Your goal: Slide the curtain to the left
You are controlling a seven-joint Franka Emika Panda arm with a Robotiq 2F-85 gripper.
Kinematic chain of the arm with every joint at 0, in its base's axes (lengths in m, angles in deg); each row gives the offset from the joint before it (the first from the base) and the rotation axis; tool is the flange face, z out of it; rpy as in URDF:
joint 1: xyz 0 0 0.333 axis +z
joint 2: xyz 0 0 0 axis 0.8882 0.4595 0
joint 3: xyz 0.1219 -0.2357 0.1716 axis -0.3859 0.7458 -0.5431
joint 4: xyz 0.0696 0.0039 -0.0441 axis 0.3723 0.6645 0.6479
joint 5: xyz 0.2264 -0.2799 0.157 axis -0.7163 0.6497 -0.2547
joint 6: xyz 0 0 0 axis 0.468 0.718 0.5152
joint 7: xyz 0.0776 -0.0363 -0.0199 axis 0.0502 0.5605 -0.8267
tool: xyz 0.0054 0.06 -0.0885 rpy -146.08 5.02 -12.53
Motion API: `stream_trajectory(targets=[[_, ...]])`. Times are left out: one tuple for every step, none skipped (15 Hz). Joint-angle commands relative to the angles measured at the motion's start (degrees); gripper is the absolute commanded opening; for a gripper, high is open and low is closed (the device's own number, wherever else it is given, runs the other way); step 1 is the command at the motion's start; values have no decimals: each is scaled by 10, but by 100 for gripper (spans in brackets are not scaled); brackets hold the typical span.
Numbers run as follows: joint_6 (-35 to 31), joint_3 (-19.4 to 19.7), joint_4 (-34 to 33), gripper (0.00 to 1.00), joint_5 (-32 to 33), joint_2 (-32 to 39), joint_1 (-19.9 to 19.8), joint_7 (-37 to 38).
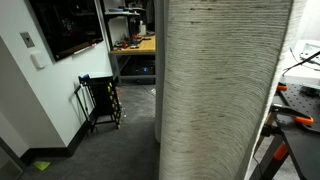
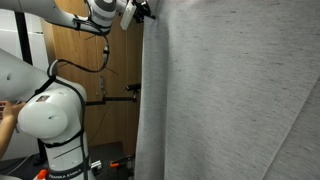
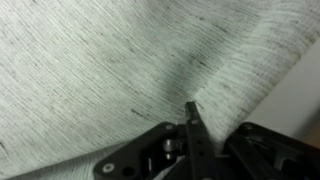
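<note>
The grey-beige ribbed curtain (image 1: 220, 90) hangs in tall folds and fills the middle of an exterior view. It also fills most of an exterior view (image 2: 225, 95) and the wrist view (image 3: 110, 70). My gripper (image 2: 146, 12) is high up at the curtain's left edge. In the wrist view the two fingers (image 3: 192, 112) are pressed together with curtain fabric creased at their tips. The gripper is shut on the curtain's edge. The curtain hides the gripper in the exterior view where the curtain fills the middle.
The white robot base (image 2: 50, 115) stands left of the curtain before a wooden wall (image 2: 85, 70). A person's hand (image 2: 8, 112) shows at the left edge. A black rack (image 1: 100, 100), a desk (image 1: 135, 45) and a workbench with tools (image 1: 300, 95) flank the curtain.
</note>
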Motion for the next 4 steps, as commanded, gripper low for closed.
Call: stream_trajectory(targets=[[62, -43, 12, 1, 16, 12, 45, 10], [69, -42, 9, 1, 19, 13, 46, 9], [76, -42, 7, 1, 22, 14, 48, 9], [81, -42, 5, 1, 25, 16, 49, 8]])
